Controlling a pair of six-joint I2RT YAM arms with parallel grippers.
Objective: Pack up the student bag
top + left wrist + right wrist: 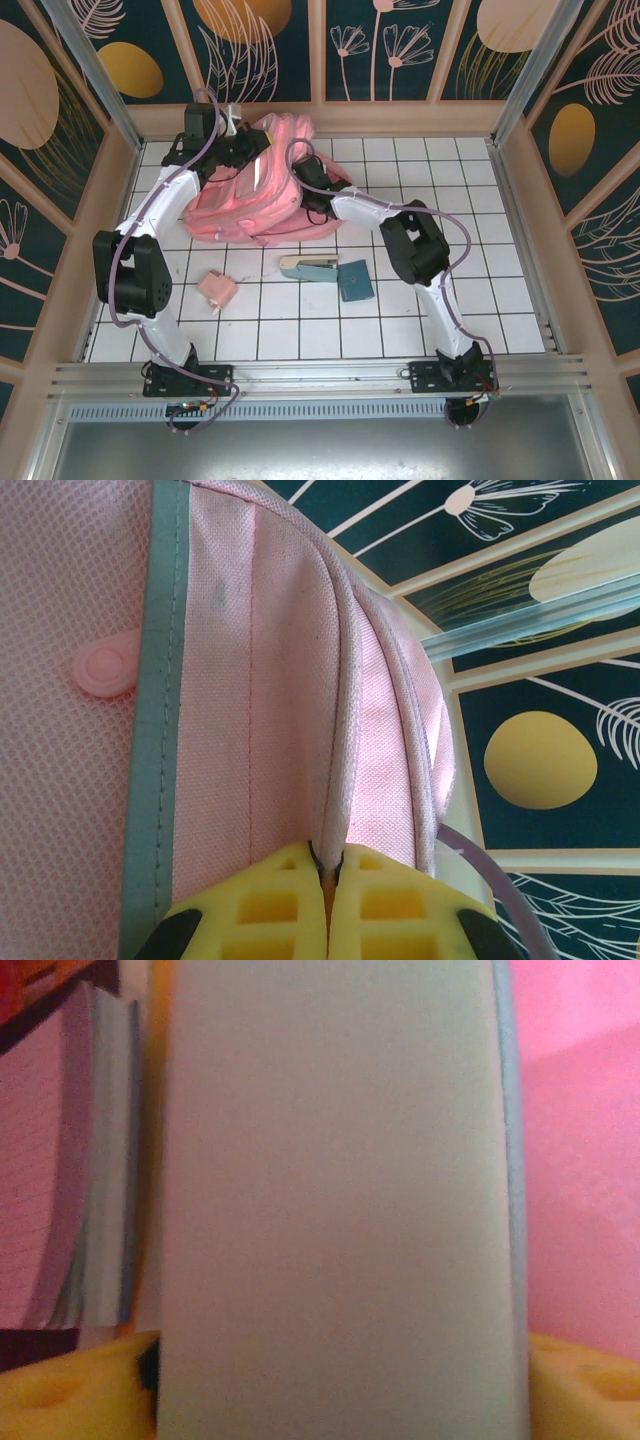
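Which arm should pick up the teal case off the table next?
Probably right. The left claw is shut on fabric of the student bag, pinching its edge, and the teal case lies nearer the right arm.

Matt woven pink cloth of the student bag (290, 730), glossy white-tiled table (400, 320)

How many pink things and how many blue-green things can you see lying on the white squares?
Pink: 2, the student bag and the small pouch
Blue-green: 2, the long case and the square booklet
Total: 4
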